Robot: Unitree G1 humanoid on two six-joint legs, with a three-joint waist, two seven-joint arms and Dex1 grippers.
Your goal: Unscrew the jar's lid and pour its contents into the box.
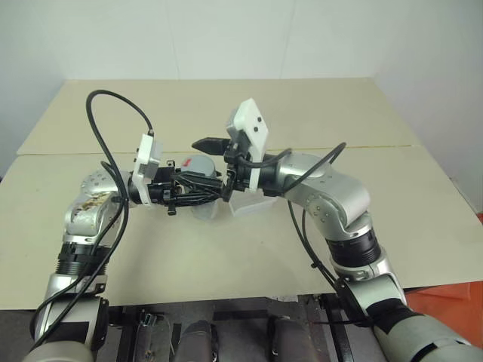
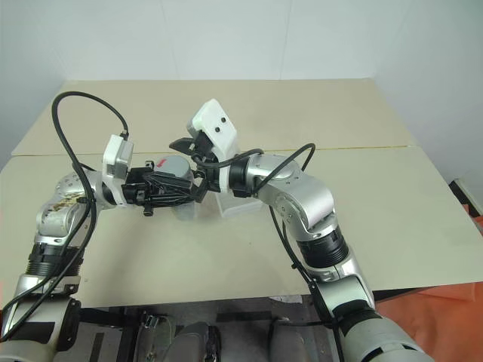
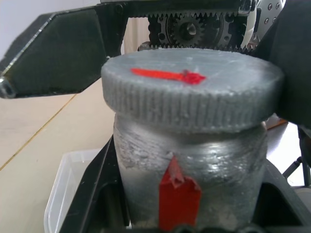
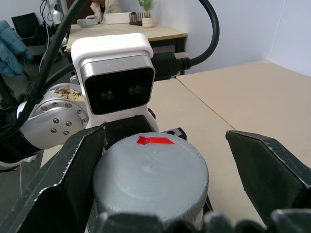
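The left gripper (image 2: 177,190) was clamped on the body of the small cylindrical jar (image 3: 192,174), grey-looking with a red mark on its side, holding it above the beige table (image 1: 226,256), just to the left of the shallow translucent white plastic box (image 1: 250,205). The round, ribbed light-grey screw lid (image 4: 150,177), marked with a red strip on top, was still seated on the jar. The right gripper (image 4: 160,179) had its two black fingers spread wide, one on each side of the lid and not yet touching it. To do this step well, the fingers probably needed to settle evenly on the ribbed rim, centred on the lid's axis, before closing; an off-centre bite could slip or wrench the jar in the left grip. The contents could not be made out.
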